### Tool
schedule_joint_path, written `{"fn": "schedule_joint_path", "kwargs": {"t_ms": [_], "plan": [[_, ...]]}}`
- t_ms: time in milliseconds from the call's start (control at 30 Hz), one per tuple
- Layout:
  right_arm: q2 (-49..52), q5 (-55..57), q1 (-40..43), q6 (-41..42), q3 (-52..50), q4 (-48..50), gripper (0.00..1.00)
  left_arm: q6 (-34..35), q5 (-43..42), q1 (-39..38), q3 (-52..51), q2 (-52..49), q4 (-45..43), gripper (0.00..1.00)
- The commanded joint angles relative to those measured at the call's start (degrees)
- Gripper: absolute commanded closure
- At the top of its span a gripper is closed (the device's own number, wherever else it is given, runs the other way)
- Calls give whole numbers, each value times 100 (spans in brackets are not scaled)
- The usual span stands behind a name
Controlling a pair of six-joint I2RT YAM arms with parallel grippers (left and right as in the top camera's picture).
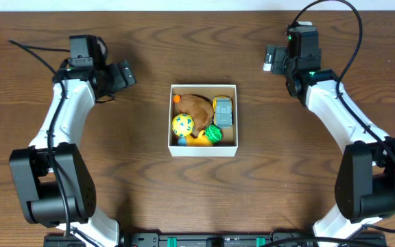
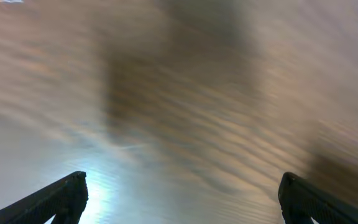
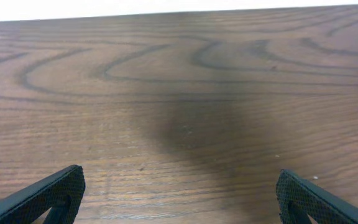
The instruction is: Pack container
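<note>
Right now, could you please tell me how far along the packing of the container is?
Done: the container holds a brown plush toy, a grey car, a yellow-and-blue ball and a green ball, and I see no toy outside it on the table. In hand: nothing; the left gripper and right gripper are open and empty over bare wood, away from the box. Left: seemingly nothing, so packing looks finished.

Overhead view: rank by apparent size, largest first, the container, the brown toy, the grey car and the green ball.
1. container
2. brown toy
3. grey car
4. green ball
All lie at similar depth, so the ranking is fair.
</note>
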State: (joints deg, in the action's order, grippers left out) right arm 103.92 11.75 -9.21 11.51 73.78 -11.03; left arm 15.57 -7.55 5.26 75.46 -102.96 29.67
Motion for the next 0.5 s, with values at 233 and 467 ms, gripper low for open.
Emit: {"fn": "schedule_joint_path", "kwargs": {"t_ms": [233,467], "plan": [[-1281,485,37,483,68,-846,1,-546,1250,-459,52,780,391,2],[-2050,649,-66,879,7,-1996,1,-544,1250,-955,52,1816,697,2]]}}
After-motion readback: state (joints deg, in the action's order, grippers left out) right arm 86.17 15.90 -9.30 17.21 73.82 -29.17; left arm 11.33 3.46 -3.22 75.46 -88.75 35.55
